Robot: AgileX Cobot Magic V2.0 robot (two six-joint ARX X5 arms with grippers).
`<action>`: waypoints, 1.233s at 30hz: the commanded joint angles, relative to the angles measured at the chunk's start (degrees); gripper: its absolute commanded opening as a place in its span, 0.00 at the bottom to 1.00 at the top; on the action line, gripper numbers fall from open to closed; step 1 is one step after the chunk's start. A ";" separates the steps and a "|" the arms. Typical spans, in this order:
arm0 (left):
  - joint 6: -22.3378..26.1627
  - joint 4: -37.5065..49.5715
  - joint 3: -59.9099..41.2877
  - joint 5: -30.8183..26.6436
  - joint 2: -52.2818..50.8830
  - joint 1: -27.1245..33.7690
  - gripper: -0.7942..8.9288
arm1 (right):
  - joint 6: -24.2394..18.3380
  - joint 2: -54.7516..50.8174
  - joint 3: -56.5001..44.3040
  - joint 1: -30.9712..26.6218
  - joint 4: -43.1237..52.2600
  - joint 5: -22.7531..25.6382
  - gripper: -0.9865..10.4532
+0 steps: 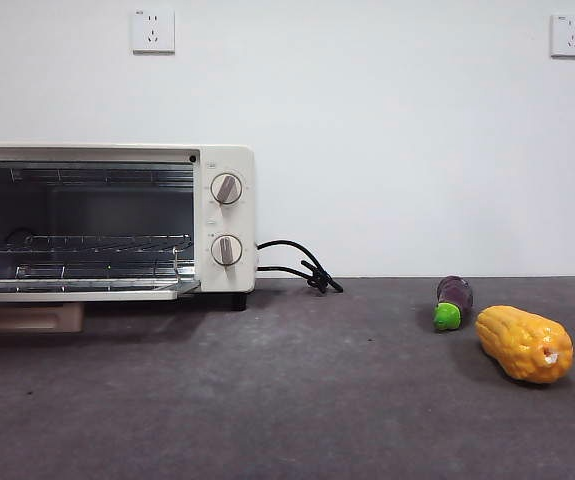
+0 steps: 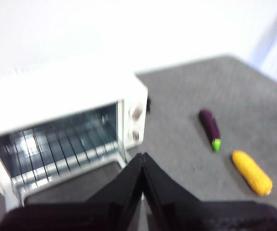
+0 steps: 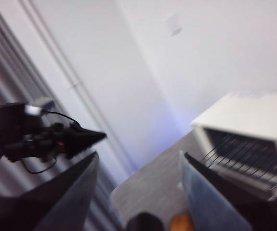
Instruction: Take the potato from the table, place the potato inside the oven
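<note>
The potato does not show in the front view or the left wrist view. The cream-white oven (image 1: 222, 215) stands at the table's (image 1: 297, 400) left with its door folded down and its wire rack bare. My left gripper (image 2: 142, 156) hangs above the table in front of the oven (image 2: 66, 120), jaws shut on nothing. Raised and turned toward the oven (image 3: 254, 139), my right gripper (image 3: 138, 154) is open and holds nothing. A blurred orange-brown shape (image 3: 181, 223) lies below and between its jaws; whether it is the potato I cannot tell.
A purple eggplant (image 1: 454, 301) with a green cap and a yellow corn cob (image 1: 525, 343) lie at the table's right. The oven's black cord (image 1: 302, 266) trails behind it. The other arm's gripper (image 3: 83, 138) shows in the right wrist view.
</note>
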 commanded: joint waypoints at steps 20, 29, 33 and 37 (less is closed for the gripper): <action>-2.86 -15.41 2.25 -8.26 -17.46 -0.13 0.08 | -12.70 43.60 24.24 33.97 -12.07 23.43 0.67; 0.55 -20.55 9.20 -19.21 -18.40 -1.81 0.08 | -15.76 61.57 39.54 36.72 -17.59 26.75 0.67; 0.74 -20.57 9.84 -19.98 -18.75 -2.80 0.08 | -16.31 68.24 43.08 37.24 -18.08 27.56 0.67; 1.11 -20.59 9.81 -20.24 -18.75 -4.09 0.08 | -16.52 73.94 45.72 37.55 -19.06 29.38 0.67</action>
